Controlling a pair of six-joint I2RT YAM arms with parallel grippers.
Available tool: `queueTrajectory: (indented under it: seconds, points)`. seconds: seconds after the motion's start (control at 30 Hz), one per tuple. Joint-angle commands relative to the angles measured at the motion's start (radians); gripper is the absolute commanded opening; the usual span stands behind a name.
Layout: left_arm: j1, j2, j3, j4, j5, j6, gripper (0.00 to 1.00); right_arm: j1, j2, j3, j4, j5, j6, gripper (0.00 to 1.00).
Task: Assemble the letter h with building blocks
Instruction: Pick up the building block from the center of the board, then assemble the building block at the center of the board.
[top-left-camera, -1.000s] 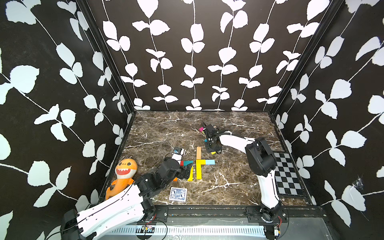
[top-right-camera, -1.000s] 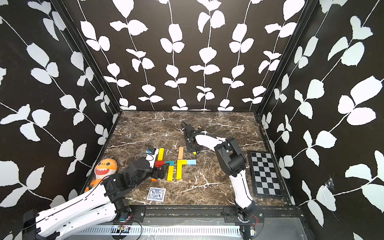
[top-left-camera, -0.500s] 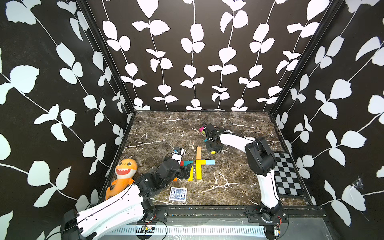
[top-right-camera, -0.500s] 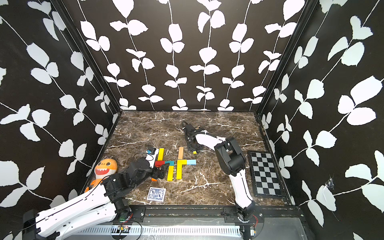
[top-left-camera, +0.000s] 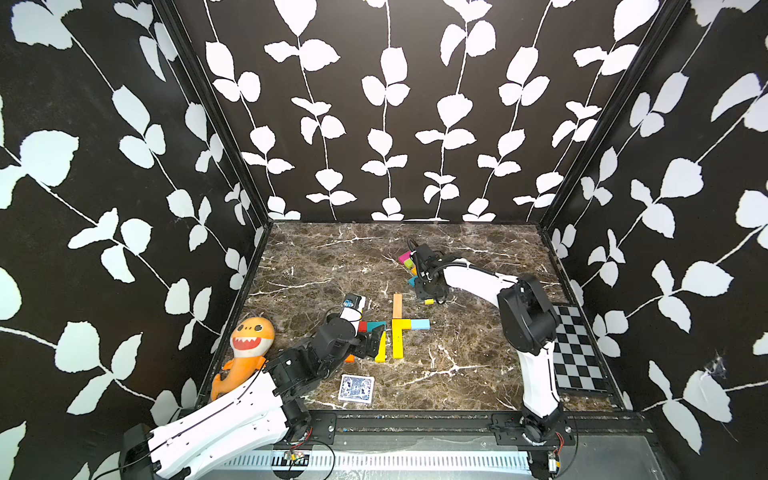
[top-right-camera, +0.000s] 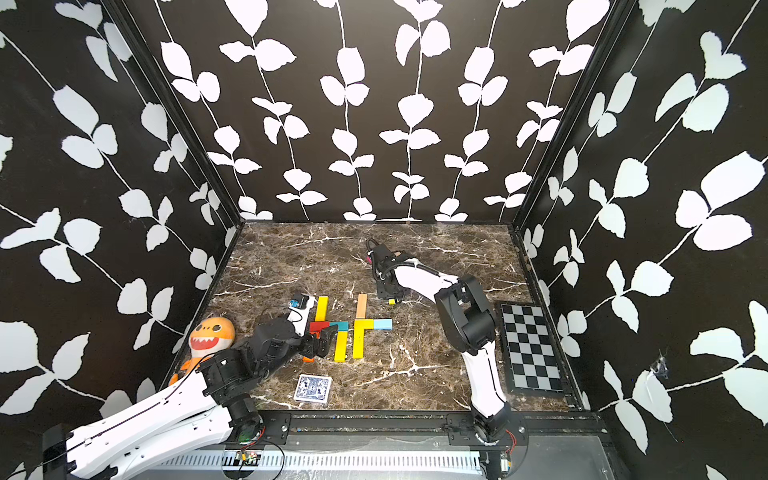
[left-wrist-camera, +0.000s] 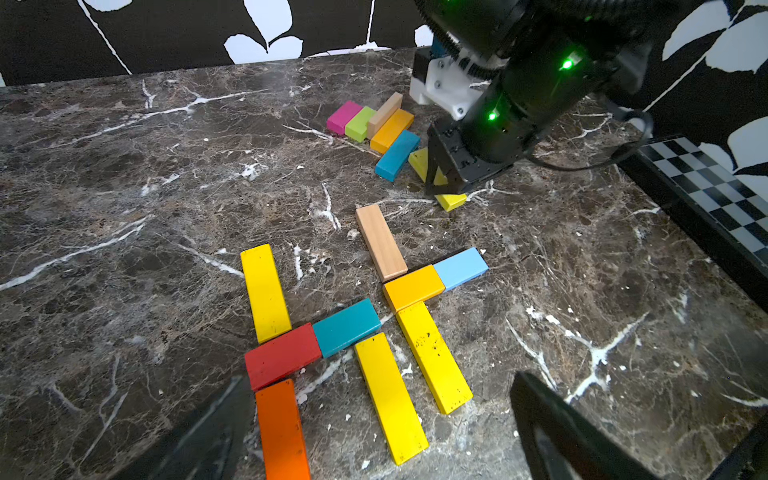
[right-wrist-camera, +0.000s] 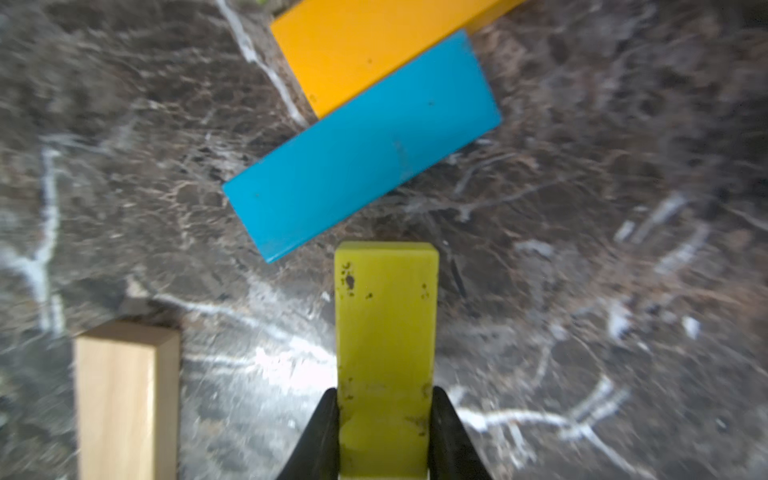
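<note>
My right gripper is shut on the end of a yellow block, held just above the marble beside a blue block and an amber one. In both top views it sits at the spare pile, where pink and green blocks lie. Laid flat mid-table are a yellow block, red, teal, orange, two more yellow, amber, light blue and tan. My left gripper hovers open over their near end.
A blue-patterned card deck lies near the front edge. An orange shark plush leans in the front left corner. A checkerboard mat lies along the right wall, behind the right arm's base.
The right jaws have closed the last bit onto the yellow block. The right arm has shifted slightly.
</note>
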Motion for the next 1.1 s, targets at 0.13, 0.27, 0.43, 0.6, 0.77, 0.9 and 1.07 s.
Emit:
queueTrajectory:
  seconds: [0.13, 0.27, 0.43, 0.6, 0.77, 0.9, 1.07]
  points:
    - [0.000, -0.033, -0.005, 0.033, 0.006, 0.020, 0.99, 0.055, -0.197, -0.127, -0.075, 0.037, 0.086, 0.21]
    - [0.000, -0.050, -0.011, 0.040, 0.015, 0.028, 0.99, 0.120, -0.290, -0.207, -0.117, 0.059, 0.139, 0.21]
    - [0.000, -0.059, -0.017, 0.043, 0.023, 0.034, 0.99, 0.212, -0.373, -0.329, -0.149, 0.038, 0.237, 0.21]
    - [0.000, -0.084, -0.030, 0.051, 0.026, 0.035, 0.99, 0.326, -0.390, -0.391, -0.173, 0.041, 0.340, 0.21]
    - [0.000, -0.096, -0.030, 0.041, 0.028, 0.035, 0.99, 0.407, -0.405, -0.455, -0.140, 0.029, 0.440, 0.20]
    - [0.000, -0.116, -0.036, 0.037, 0.026, 0.035, 0.99, 0.440, -0.376, -0.479, -0.107, 0.015, 0.487, 0.20]
    - [0.000, -0.125, -0.033, 0.027, 0.026, 0.035, 0.99, 0.441, -0.333, -0.480, -0.060, 0.011, 0.502, 0.20]
